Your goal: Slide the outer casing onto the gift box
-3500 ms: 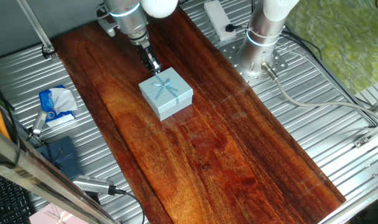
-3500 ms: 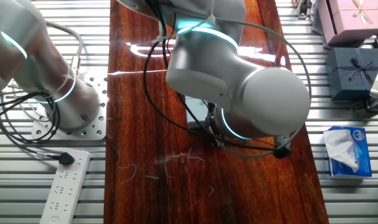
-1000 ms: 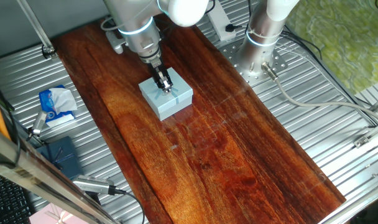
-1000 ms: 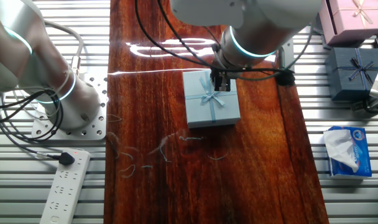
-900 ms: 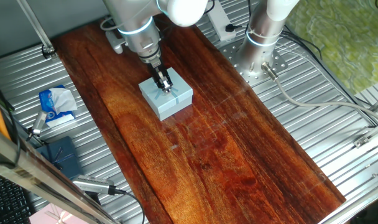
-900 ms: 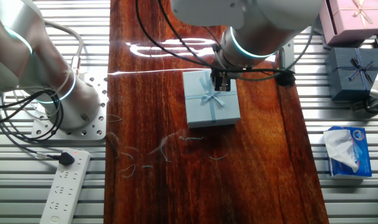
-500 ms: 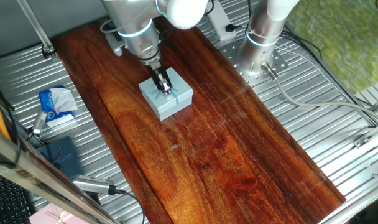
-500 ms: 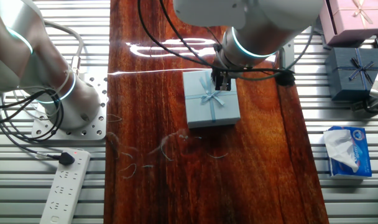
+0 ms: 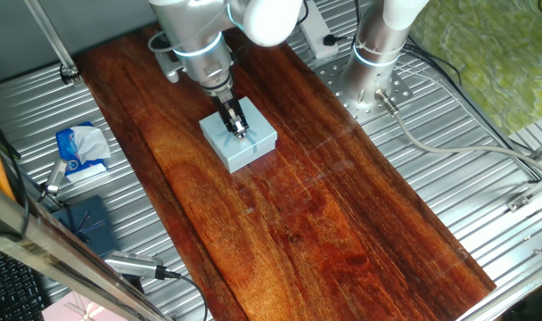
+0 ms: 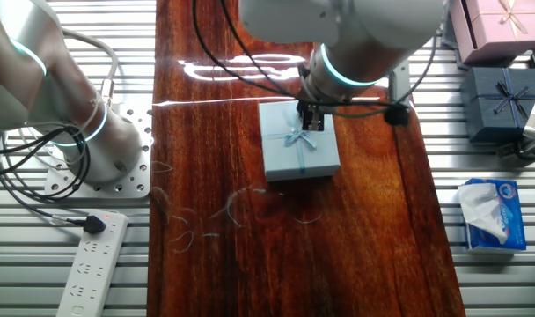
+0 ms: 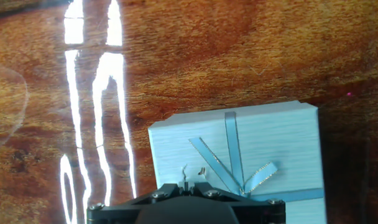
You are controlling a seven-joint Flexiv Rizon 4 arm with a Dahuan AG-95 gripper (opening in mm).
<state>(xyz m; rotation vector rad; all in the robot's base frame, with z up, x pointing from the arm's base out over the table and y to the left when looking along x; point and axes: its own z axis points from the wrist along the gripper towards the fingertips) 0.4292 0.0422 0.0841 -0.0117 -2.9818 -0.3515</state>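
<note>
The outer casing (image 9: 252,145), a light blue square sleeve with a pale ribbon bow, rests on the wooden board (image 9: 324,214). It also shows in the other fixed view (image 10: 300,154) and the hand view (image 11: 257,140). My gripper (image 9: 238,127) is over its top face near the bow, tips at or just above the surface (image 10: 308,124). In the hand view the gripper (image 11: 190,183) has its jaws close together with nothing between them. The gift box tray is hidden; no dark lining or tan piece shows.
A dark navy box (image 10: 501,101) and a pink box (image 10: 496,25) stand off the board on the metal table, with a tissue pack (image 10: 492,214) nearby. A second arm's base (image 10: 87,132) and a power strip (image 10: 90,264) lie on the other side.
Since 3.5 s ago my gripper has moved from the casing's far edge to over its top face by the bow. Over the last second it has barely shifted. The casing has not moved.
</note>
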